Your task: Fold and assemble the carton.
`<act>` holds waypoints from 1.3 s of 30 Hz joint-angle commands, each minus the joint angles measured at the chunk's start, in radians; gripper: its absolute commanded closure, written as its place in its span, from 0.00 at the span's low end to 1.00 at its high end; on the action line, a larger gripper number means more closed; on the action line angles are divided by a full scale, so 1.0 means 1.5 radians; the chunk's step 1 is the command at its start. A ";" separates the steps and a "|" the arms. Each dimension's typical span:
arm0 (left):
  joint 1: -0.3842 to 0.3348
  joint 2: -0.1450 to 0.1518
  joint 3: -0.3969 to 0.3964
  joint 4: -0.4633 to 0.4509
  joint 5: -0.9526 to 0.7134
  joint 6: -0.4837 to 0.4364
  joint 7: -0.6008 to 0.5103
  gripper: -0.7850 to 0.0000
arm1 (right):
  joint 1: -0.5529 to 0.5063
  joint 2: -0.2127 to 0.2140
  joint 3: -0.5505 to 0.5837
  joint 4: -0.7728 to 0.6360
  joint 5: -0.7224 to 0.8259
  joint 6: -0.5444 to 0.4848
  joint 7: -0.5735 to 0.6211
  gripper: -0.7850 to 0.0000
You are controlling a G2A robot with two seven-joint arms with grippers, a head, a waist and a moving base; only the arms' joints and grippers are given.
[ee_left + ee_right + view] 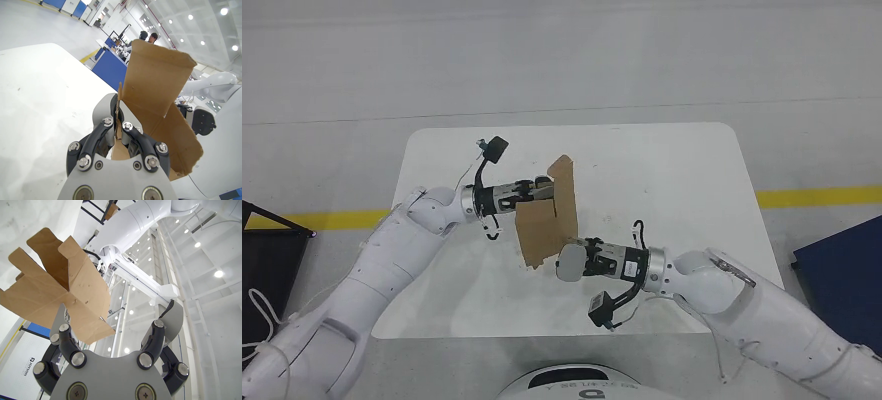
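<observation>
A brown, partly folded carton (550, 218) is held above the middle of the white table (662, 170), its flaps spread. My left gripper (541, 188) comes from the left and is shut on one panel edge of the carton (151, 85); the fingers (113, 113) pinch the cardboard between them. My right gripper (566, 262) sits at the carton's near lower corner. In the right wrist view it (117, 311) is open, and a flap of the carton (56, 285) reaches in between its fingers, close beside one finger (60, 317).
A black rack (264, 245) stands off the table's left side and a dark blue bin (842, 275) off its right. A yellow floor line (817, 196) runs behind. The other arm's gripper (204, 121) is seen past the carton.
</observation>
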State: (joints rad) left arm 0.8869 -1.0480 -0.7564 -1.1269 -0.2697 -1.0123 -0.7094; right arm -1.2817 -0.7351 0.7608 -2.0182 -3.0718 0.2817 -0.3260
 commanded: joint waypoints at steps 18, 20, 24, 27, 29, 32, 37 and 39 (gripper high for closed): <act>0.025 0.006 -0.080 -0.008 -0.055 0.000 -0.006 1.00 | -0.021 0.016 0.020 -0.009 0.000 0.018 0.007 0.00; 0.034 0.004 -0.079 -0.017 -0.068 0.009 0.007 1.00 | -0.025 0.014 0.022 -0.013 0.020 0.035 0.018 0.00; 0.048 0.003 -0.080 -0.024 -0.091 0.020 0.010 1.00 | -0.036 0.012 0.040 0.016 0.068 0.120 0.021 0.00; 0.050 -0.002 -0.071 -0.019 -0.115 0.020 0.002 1.00 | -0.041 0.010 0.047 0.015 0.065 0.130 0.015 0.00; 0.048 -0.006 -0.062 -0.015 -0.127 0.020 -0.008 1.00 | -0.043 0.007 0.049 0.014 0.061 0.133 0.015 0.00; 0.043 -0.013 -0.050 -0.007 -0.162 0.012 -0.026 1.00 | -0.045 0.003 0.049 0.011 0.049 0.132 0.016 0.00; 0.032 -0.020 -0.044 0.018 -0.250 0.002 -0.063 1.00 | -0.049 -0.004 0.054 0.019 0.061 0.155 0.012 0.00; 0.032 -0.023 -0.041 0.018 -0.299 0.010 -0.076 1.00 | -0.050 -0.006 0.058 0.025 0.065 0.164 0.012 0.00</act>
State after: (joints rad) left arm 0.9343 -1.0815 -0.8196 -1.0979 -0.6811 -1.0046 -0.8165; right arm -1.3566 -0.7433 0.8452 -1.9837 -2.9761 0.5232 -0.3085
